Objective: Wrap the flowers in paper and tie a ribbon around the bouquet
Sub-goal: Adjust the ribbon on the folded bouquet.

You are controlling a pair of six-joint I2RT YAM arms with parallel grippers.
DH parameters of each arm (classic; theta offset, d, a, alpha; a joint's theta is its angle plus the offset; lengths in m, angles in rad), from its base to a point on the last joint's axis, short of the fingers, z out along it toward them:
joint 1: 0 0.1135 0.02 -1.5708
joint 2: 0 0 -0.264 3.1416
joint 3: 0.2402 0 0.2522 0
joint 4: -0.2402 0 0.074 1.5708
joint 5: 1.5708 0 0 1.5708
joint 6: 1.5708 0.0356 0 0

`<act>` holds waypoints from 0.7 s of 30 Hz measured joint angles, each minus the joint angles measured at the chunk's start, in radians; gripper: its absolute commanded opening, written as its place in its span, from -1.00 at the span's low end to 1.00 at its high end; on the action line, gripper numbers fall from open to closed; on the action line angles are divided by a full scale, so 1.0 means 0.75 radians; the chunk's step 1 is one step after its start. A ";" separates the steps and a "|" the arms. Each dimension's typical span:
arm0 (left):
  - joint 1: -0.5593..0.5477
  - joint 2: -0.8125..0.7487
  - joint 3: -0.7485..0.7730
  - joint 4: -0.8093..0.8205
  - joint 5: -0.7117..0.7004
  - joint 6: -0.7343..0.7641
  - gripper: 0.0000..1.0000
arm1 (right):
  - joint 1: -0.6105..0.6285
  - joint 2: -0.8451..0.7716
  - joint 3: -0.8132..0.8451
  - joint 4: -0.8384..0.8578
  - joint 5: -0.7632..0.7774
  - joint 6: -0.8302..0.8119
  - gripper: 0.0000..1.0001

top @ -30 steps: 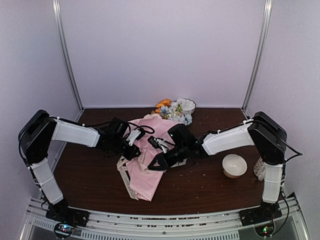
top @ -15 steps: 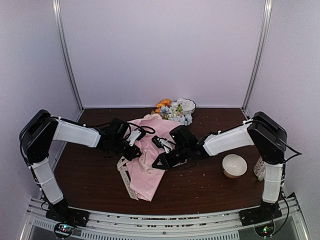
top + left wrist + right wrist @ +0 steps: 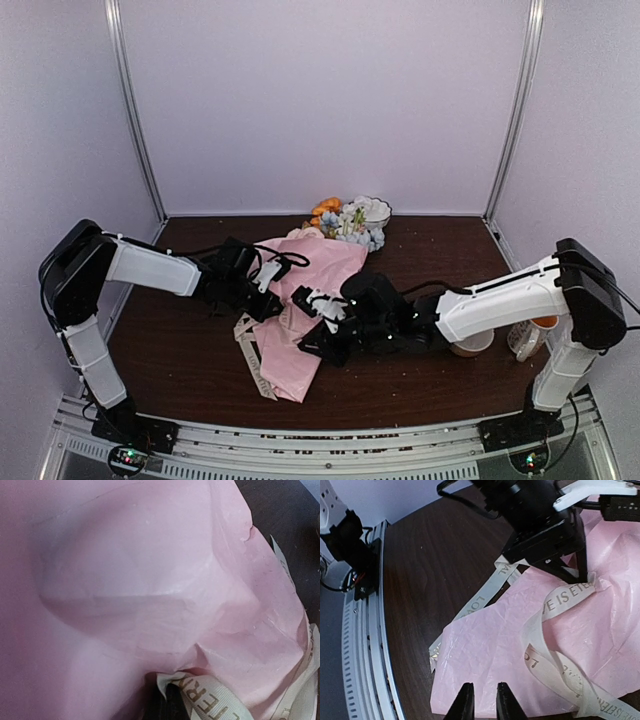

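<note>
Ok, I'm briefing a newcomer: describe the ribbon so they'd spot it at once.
On the dark wooden table, find the crumpled pink paper lying mid-table. The ribbon is the narrow cream band looping across its near side and trailing onto the wood, the only thing with printed lettering.

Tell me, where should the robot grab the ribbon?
Pinch the ribbon at its bend on the pink paper, coming down from above, fingers across its width. It seems to arch off the sheet there, so the paper probably stays out.

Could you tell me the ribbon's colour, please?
Cream-beige ribbon with printed lettering; right wrist view.
</note>
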 measured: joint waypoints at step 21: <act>0.001 0.000 -0.002 0.002 0.004 -0.011 -1.00 | 0.090 0.284 0.235 -0.201 0.291 -0.280 -0.28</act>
